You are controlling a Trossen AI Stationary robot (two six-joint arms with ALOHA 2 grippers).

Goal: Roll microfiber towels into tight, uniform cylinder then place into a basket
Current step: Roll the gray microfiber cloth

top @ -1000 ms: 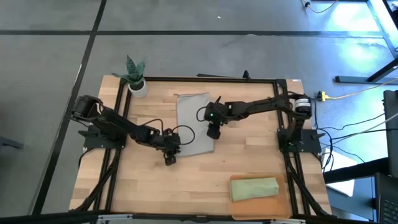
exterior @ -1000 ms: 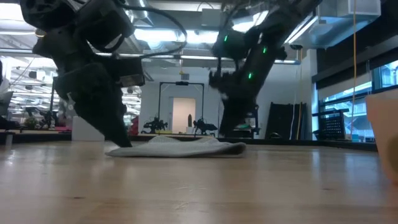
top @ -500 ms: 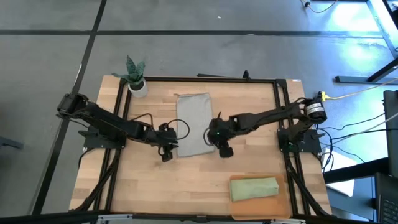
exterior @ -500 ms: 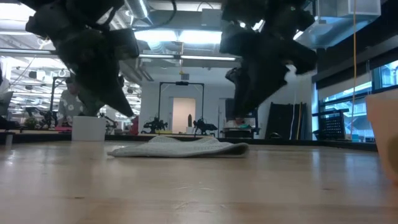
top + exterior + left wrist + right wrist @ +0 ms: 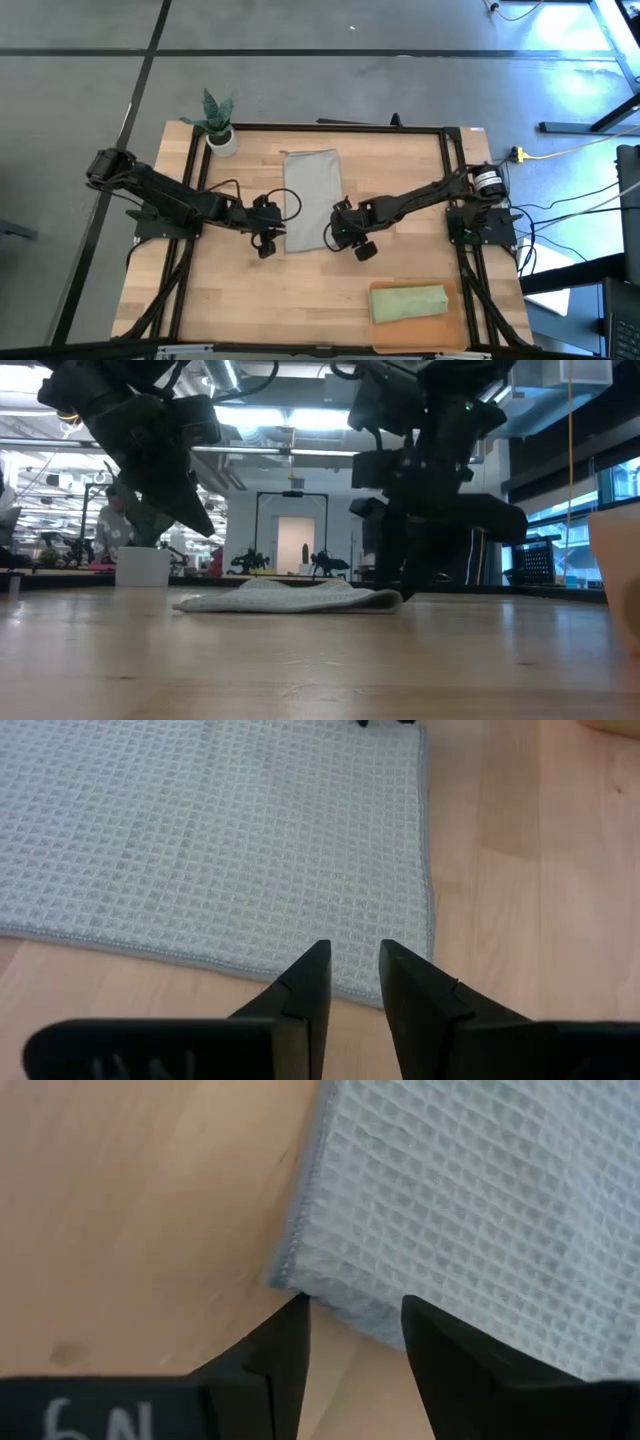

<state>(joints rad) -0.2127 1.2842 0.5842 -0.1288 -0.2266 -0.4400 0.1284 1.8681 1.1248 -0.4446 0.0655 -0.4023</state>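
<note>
— Pincer on the right [image 5: 352, 1338] first: where is it?

— Low at the near right corner of the grey towel [image 5: 311, 199], its two fingers [image 5: 268, 1370] apart, with the corner's stitched hem showing in the gap between them. In the low view it reaches down to the surface [image 5: 240, 290] at the cloth's right end.

— And the left pincer [image 5: 352, 982]?

— At the towel's opposite near corner, on the left edge. Its fingers are apart by a narrow gap and point at the hem; from the low view it hangs a little above the wood.

— How does the grey towel lie?

— Flat and unrolled in the middle of the surface, long side running away from the front edge, with a slight hump visible from table height.

— The green towel [image 5: 408, 302]?

— Rolled into a squat cylinder, lying inside the orange-brown basket [image 5: 415, 335] at the front right corner.

— Anything else?

— A small potted plant [image 5: 217, 122] stands at the far left corner, well apart from both towels.
</note>
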